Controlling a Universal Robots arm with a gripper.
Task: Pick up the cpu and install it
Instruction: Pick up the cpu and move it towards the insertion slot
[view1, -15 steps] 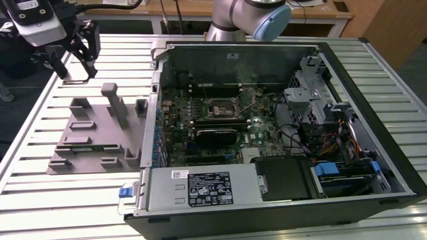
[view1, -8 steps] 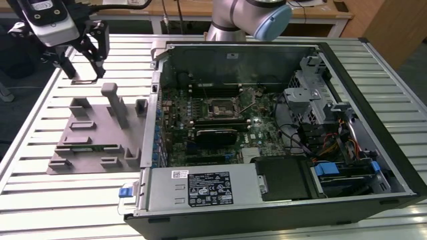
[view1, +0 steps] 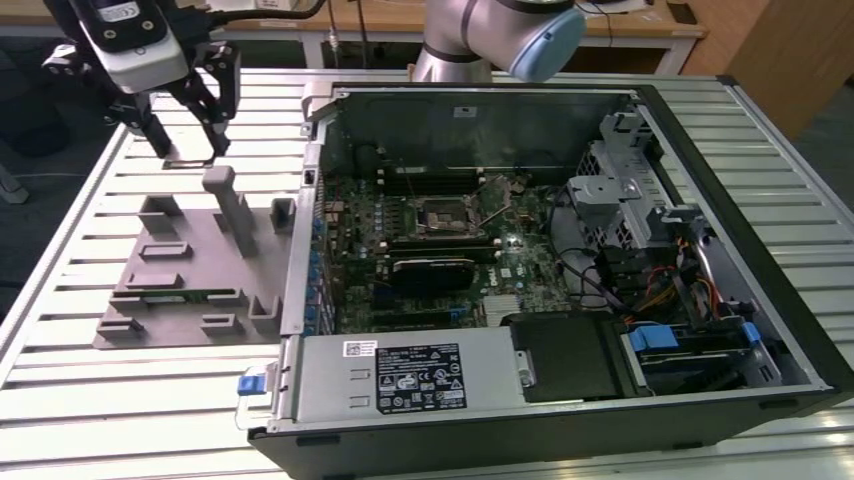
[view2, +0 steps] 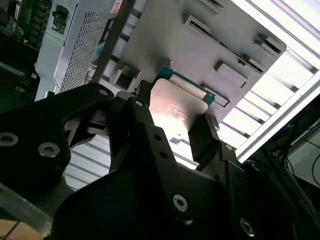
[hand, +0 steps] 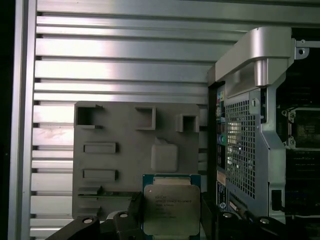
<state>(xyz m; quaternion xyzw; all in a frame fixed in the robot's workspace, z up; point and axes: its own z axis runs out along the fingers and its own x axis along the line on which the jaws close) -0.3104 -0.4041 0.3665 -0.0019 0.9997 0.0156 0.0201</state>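
The cpu (hand: 171, 205) is a flat square chip with a silver-grey metal top on a green rim. It sits between the black fingers of my gripper (hand: 171, 216), which is shut on it, as both wrist views show. In the second wrist view the cpu (view2: 179, 105) is held by its two side edges, clear of the grey fixture plate (view2: 200, 45). In the exterior view my gripper (view1: 183, 140) hangs over the plate's far end, on the exterior view's left of the open computer case (view1: 747, 250). The black socket frame (view1: 438, 215) lies on the green motherboard (view1: 521, 262) inside the case.
The grey fixture plate (view1: 174, 270) carries raised posts and slots and rests on a slatted metal table (view1: 80, 400). The case's upright side wall (view1: 310, 200) stands between plate and motherboard. A power supply (view1: 400, 380), drive cage (view1: 627, 200) and cables (view1: 667, 290) crowd the case.
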